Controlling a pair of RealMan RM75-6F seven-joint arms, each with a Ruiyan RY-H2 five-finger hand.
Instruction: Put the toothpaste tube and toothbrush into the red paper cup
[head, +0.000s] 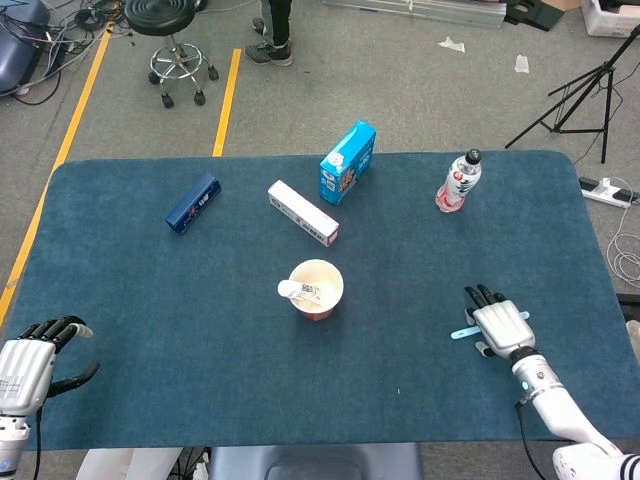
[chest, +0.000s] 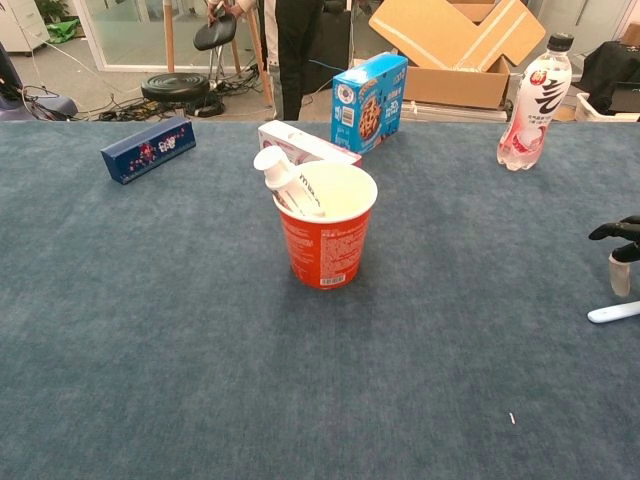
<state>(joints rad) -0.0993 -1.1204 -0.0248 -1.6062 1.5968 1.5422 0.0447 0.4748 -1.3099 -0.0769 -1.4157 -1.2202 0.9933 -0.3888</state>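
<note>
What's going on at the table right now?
The toothpaste tube already stands in the red paper cup mid-table. The toothbrush lies flat on the cloth near the right edge, with the right hand directly over it, not visibly gripping. The left hand rests idle at the near-left corner, holding nothing.
</note>
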